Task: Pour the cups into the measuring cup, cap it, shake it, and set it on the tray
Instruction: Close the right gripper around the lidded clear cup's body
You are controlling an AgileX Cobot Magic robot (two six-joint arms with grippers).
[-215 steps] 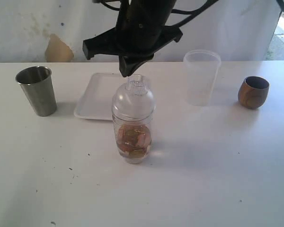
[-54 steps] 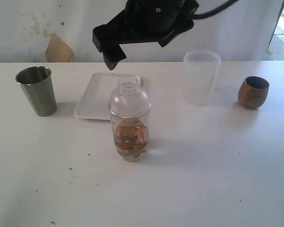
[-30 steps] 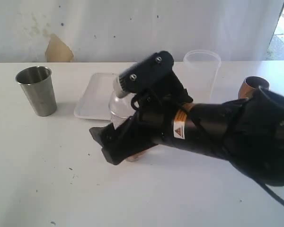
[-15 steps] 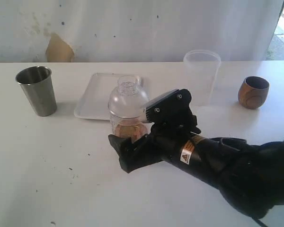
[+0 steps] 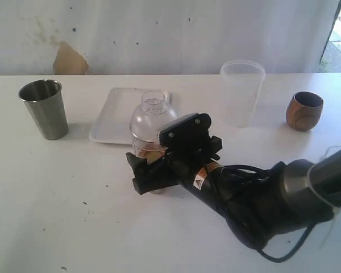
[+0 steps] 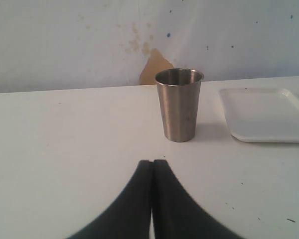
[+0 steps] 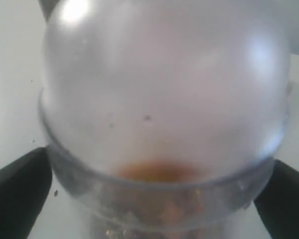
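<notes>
Exterior overhead-front; left wrist low, sharing steel tumbler (image 6: 178, 104).

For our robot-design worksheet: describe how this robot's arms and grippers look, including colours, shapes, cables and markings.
The right arm is bulky and black, with a grey cylindrical section, looped black cables and a small orange-and-white warning label. The right gripper has a black body topped by a flat plate with two screws. The left gripper shows only two smooth, black, tapered fingers.

White table (image 5: 57, 216) carries steel tumbler (image 5: 44, 108), tray (image 5: 111, 122), measuring cup (image 5: 143, 149), frosted container (image 5: 241, 94) — and wooden cup (image 5: 304, 111).
</notes>
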